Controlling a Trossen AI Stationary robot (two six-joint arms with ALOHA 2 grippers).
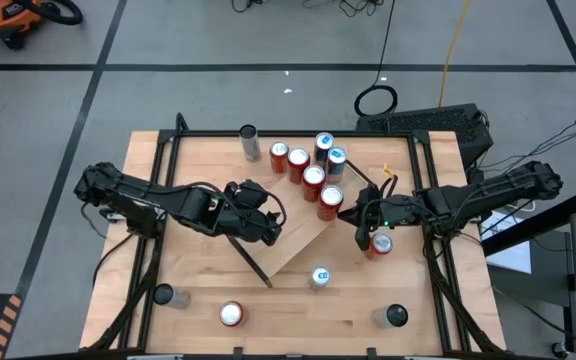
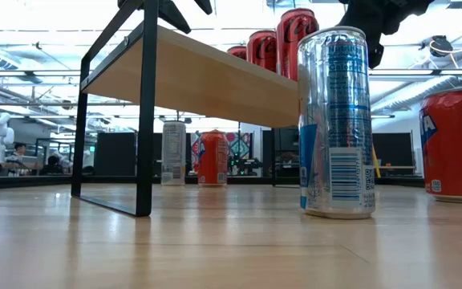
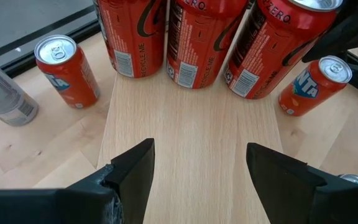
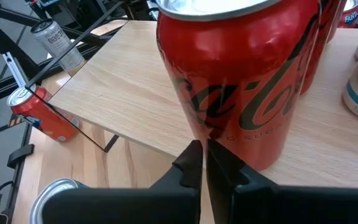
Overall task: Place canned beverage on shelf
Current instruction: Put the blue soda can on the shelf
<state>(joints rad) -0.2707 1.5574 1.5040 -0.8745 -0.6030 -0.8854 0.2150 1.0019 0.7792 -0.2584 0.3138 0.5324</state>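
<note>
The shelf (image 1: 298, 240), a light-wood board on black brackets, stands slantwise at the table's middle. Three red cola cans stand in a row on its far end (image 3: 191, 43). My left gripper (image 3: 201, 152) hangs open over the shelf's bare near end (image 3: 191, 124), with only the board showing between its fingers. My right gripper (image 4: 202, 149) is shut, at the side of the red can (image 1: 330, 200) nearest the table's right edge. In the low view the shelf board (image 2: 207, 80) stands above the tabletop with the red cans (image 2: 295, 40) on it. My right gripper has its shut fingertips at the lower side wall (image 4: 213, 134) of the rightmost red can on the shelf. It comes from the table's right, slanting a little downward. The can stands upright on the board. Whether the tips press the wall or stop just short, I cannot tell.
Loose cans stand around the shelf: an orange one (image 1: 379, 243) below my right gripper, a silver-blue one (image 1: 319, 278) near the front, a red one (image 1: 231, 315), two blue ones (image 1: 330, 152) and a grey one (image 1: 251, 143) at the back. Two dark cans (image 1: 163, 295) (image 1: 396, 316) stand near the front corners.
</note>
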